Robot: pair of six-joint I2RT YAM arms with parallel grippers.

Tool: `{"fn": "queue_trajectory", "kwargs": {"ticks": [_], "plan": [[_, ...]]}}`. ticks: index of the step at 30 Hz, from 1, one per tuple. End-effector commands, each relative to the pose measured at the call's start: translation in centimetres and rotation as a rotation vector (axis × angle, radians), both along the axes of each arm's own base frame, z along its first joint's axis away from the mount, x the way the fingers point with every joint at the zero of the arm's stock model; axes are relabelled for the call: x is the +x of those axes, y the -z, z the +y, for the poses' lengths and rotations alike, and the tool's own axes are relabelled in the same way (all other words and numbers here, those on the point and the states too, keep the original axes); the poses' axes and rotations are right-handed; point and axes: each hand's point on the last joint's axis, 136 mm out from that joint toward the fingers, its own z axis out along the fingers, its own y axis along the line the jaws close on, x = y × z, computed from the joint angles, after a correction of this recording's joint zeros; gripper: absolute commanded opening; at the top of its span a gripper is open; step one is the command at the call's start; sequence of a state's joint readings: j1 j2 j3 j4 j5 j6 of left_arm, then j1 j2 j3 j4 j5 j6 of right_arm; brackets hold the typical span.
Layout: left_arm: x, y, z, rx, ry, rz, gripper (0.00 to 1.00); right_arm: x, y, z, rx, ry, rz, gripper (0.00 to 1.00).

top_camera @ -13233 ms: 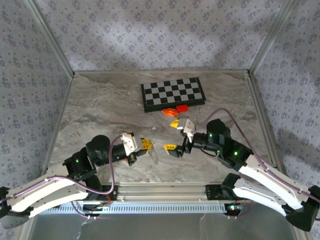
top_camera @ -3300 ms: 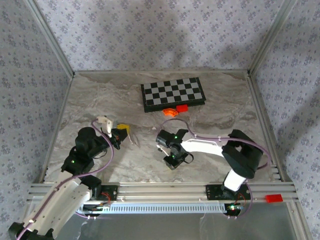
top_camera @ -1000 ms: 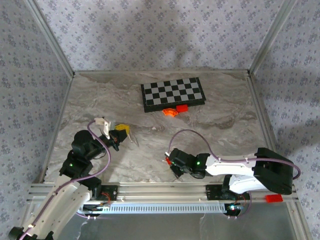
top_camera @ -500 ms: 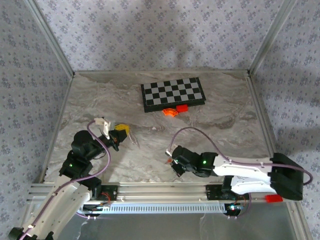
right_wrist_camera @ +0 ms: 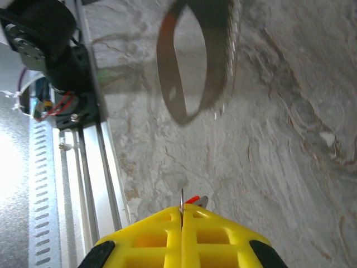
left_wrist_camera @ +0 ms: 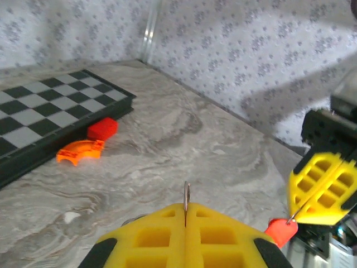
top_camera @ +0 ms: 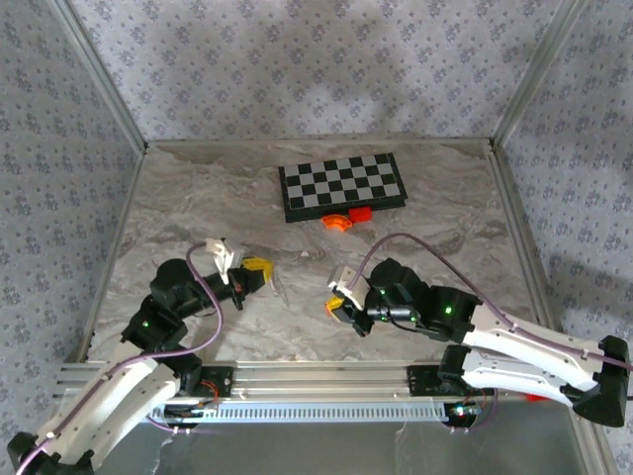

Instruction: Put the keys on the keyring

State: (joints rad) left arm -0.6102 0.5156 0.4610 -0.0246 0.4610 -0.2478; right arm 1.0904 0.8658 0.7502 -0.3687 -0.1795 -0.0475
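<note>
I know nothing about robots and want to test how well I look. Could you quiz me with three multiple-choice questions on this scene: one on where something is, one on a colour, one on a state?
1. Where does the orange curved piece lie?
A. on the table, beside the chessboard
B. on top of the board
C. in a gripper

2. What colour is the head of the key?
A. blue
B. green
C. red

3. How is the right gripper?
A. wide open
B. shut, holding the key
C. shut, holding nothing

Answers:
1. A, it rests on the marble by the board's near edge.
2. C, the left wrist view shows a red head.
3. B, its fingers press together on the thin metal wire through the key's head.
</note>
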Motion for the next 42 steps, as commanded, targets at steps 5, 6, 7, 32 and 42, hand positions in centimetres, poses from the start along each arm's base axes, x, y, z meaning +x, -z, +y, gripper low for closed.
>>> {"fn": "queue_trajectory", "kwargs": {"ticks": [5, 6, 7, 32, 42], "plan": [[-3.3, -3.1, -2.4, -0.009, 0.154, -0.171, 0.00, 0.2, -2.9, -0.4, -0.078, -0.059, -0.066, 0.00], [-3.9, -3.3, -2.8, -0.007, 0.179, -0.191, 0.00, 0.7, -3.1, -0.4, -0.089, -0.047, -0.082, 0.00], [-4.3, -3.4, -3.1, -0.006, 0.199, -0.209, 0.00, 0.9, -3.1, -0.3, -0.100, -0.046, -0.088, 0.00], [-6.6, -2.9, -6.4, 0.051, 0.366, -0.265, 0.00, 0.1, -4.4, 1.5, -0.066, -0.089, -0.171, 0.00], [-6.8, -2.9, -6.4, 0.058, 0.370, -0.267, 0.00, 0.0, -4.7, 1.9, -0.066, -0.095, -0.191, 0.00]]}}
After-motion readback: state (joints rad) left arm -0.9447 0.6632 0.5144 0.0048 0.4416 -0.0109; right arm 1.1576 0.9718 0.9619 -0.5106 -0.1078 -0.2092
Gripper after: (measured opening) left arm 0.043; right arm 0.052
